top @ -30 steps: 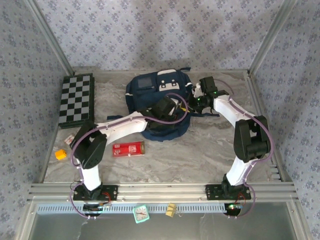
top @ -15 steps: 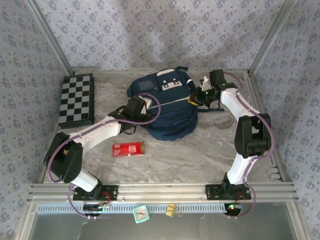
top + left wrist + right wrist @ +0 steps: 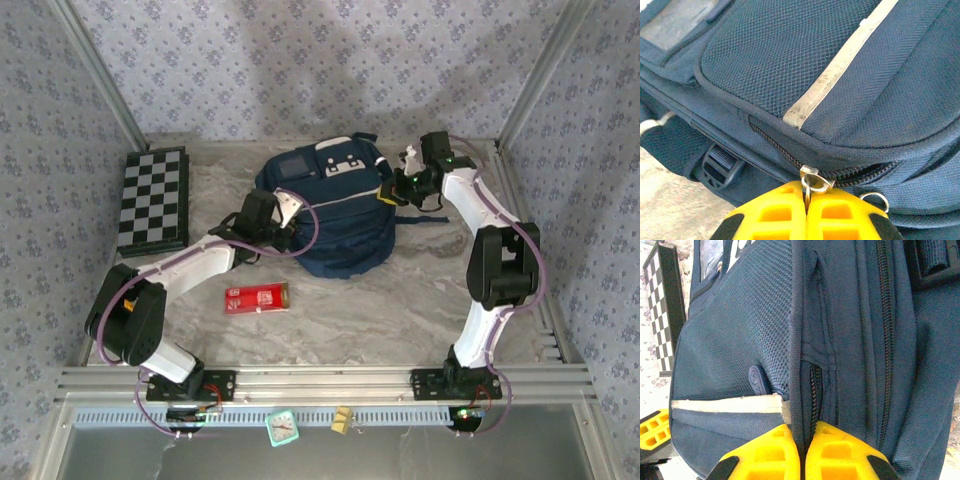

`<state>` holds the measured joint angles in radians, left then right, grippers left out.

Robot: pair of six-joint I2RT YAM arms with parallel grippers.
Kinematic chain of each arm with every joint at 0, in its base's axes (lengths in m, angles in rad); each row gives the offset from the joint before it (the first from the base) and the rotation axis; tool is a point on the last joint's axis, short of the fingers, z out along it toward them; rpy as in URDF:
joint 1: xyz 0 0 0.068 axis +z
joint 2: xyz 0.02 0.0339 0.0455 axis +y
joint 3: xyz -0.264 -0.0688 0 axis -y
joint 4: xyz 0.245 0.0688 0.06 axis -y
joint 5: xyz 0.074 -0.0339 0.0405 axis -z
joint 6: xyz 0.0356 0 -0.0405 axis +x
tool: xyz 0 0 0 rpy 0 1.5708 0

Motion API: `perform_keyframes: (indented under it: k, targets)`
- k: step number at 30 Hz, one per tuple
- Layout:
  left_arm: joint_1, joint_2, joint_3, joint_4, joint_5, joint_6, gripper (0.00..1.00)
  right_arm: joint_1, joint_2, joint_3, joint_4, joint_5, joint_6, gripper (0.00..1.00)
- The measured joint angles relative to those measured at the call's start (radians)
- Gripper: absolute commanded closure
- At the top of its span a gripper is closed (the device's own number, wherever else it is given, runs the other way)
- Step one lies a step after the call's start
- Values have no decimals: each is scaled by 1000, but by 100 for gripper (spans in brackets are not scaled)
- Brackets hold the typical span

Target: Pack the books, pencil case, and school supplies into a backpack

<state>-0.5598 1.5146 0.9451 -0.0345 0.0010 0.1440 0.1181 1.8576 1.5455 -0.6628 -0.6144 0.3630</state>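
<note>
Top view was evenly and softly lit, moderately bright, with no glare on the desk [image 3: 400, 300]. Faint, diffuse shadows lay under both arms and along the near edge of the backpack [image 3: 335, 215]. A broad dim patch darkened the back wall [image 3: 330, 70]. Detail was coarse. In both wrist views the mesh weave was sharp mid-frame, while the yellow gripper fingers [image 3: 775, 215] at the bottom edge were soft. The desk at the right wrist view's left margin was washed out.

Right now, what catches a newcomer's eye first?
A large navy-blue fabric backpack lies mid-table. The left pincer pinches its silver metal zipper pull; the right pincer grips its side seam. A small red rectangular box lies in front.
</note>
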Motion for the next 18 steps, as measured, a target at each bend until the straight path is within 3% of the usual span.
perform_keyframes:
  k: [8,10,18]
  targets:
    - [24,46,25,19,-2,23,100,2,50,31,8,-3,-13,100]
    - [25,45,29,18,-1,5,98,7,50,31,8,6,-13,95]
    - [48,6,27,-52,-6,-113,50,26,50,25,26,70,-16,58]
